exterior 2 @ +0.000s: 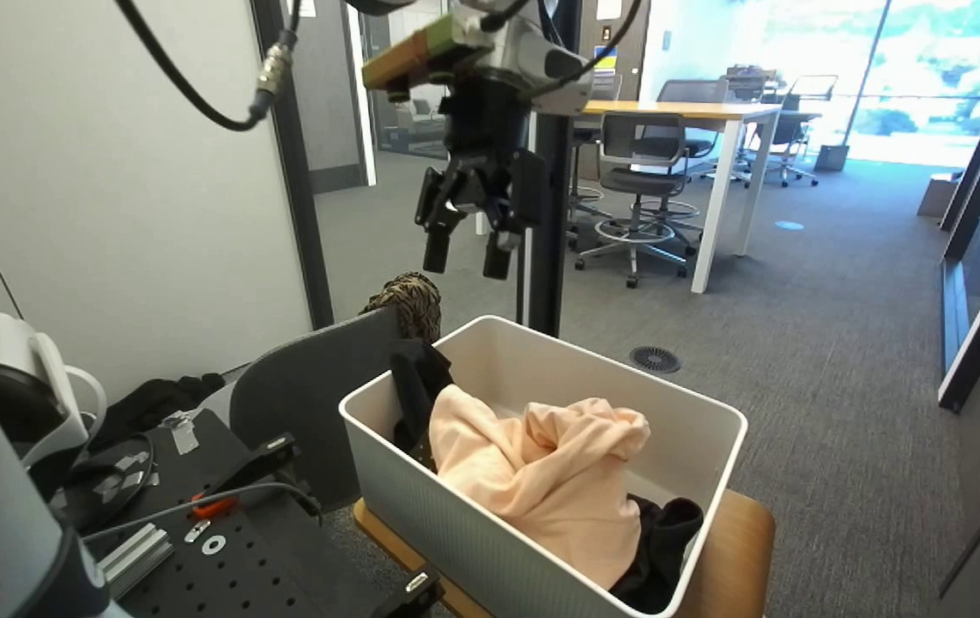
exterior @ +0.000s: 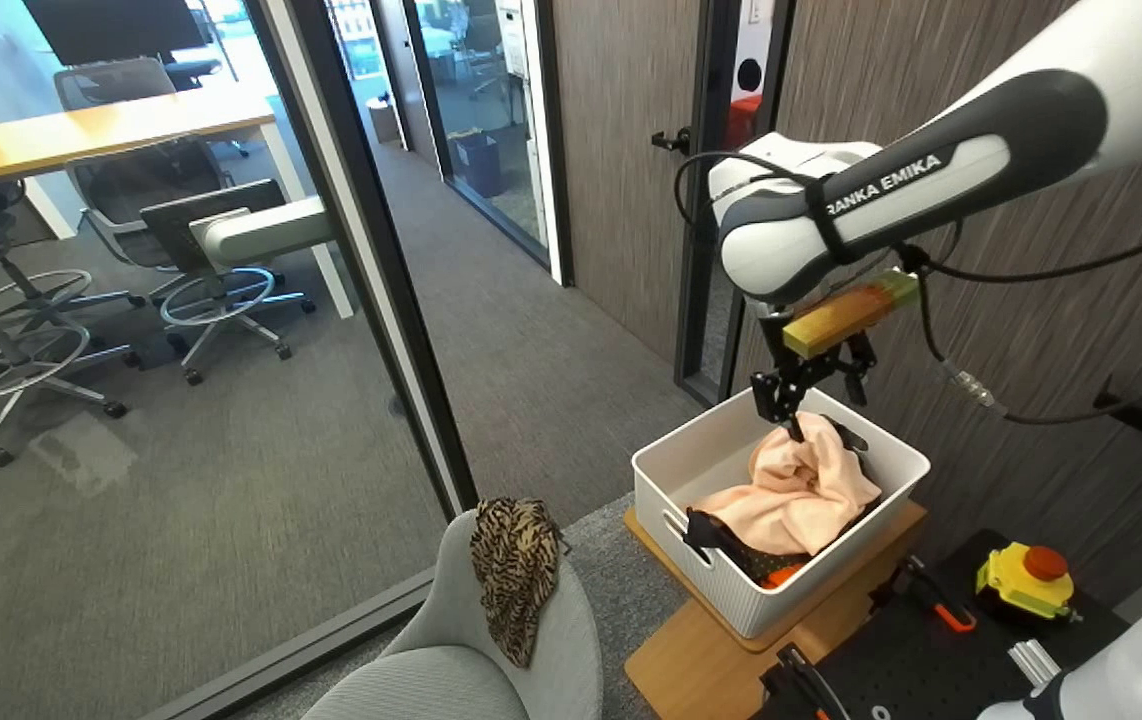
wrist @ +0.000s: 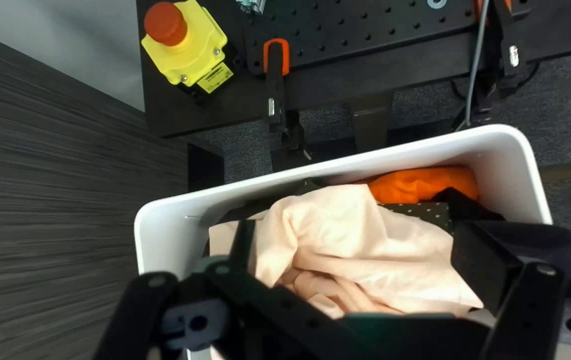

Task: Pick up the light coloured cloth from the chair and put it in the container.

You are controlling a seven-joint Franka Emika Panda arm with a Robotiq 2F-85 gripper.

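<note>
The light peach cloth lies crumpled inside the white container, on top of dark clothes. It also shows in the container in an exterior view and in the wrist view. My gripper is above the container, apart from the cloth, with its fingers spread and nothing between them. The open gripper also shows in an exterior view and in the wrist view. The grey chair stands beside the container, with an animal-print cloth over its backrest.
An orange cloth and a dotted dark cloth lie in the container along one wall. A wooden stool supports the container. A black perforated table with clamps and a yellow emergency stop stands close by. A wood-grain wall borders one side.
</note>
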